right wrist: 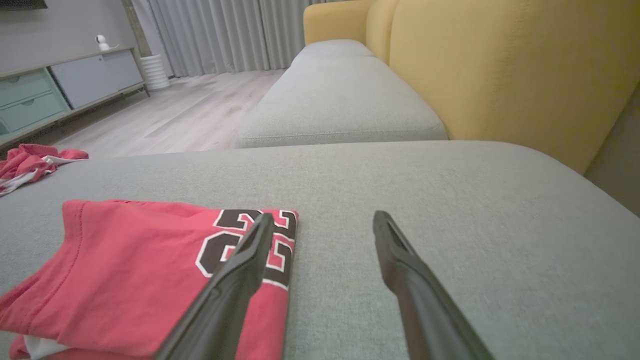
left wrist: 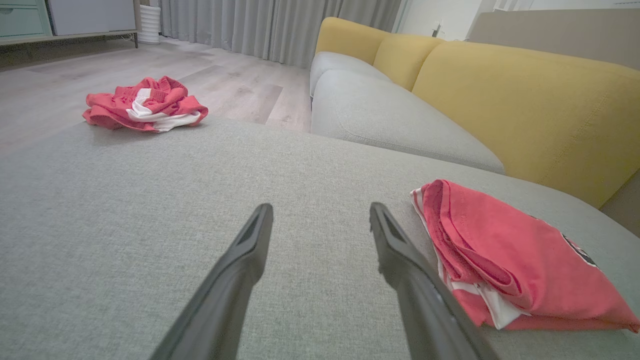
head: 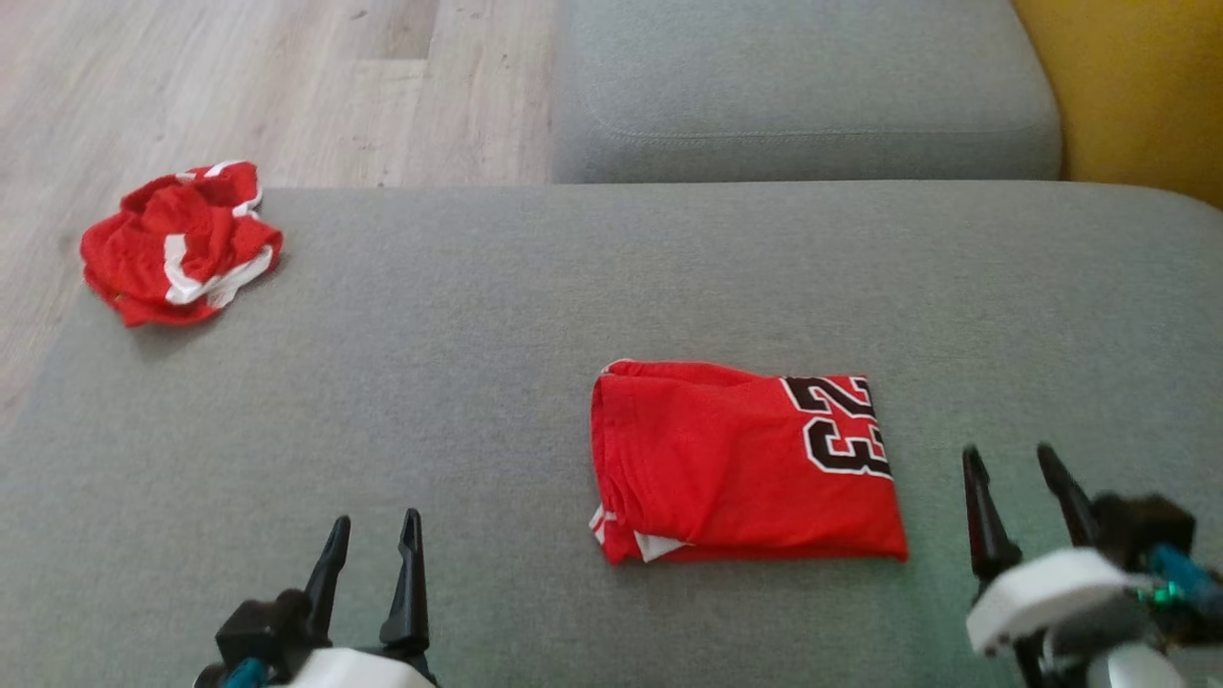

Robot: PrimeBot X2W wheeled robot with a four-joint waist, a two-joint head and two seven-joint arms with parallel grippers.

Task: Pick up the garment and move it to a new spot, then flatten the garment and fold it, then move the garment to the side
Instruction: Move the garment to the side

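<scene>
Here, two garments: folded jersey [head: 745,463] between my left gripper [head: 376,517] and right gripper [head: 1008,449], both released; crumpled heap [head: 177,244] well left of it; wrist views add curtains [left wrist: 280,27].

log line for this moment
folded jersey: flat on grey cushion | crumpled garment: far left corner | left gripper: open, empty | right gripper: open, empty

Left end effector [head: 375,521] and right end effector [head: 1009,451] stand spread, empty
</scene>
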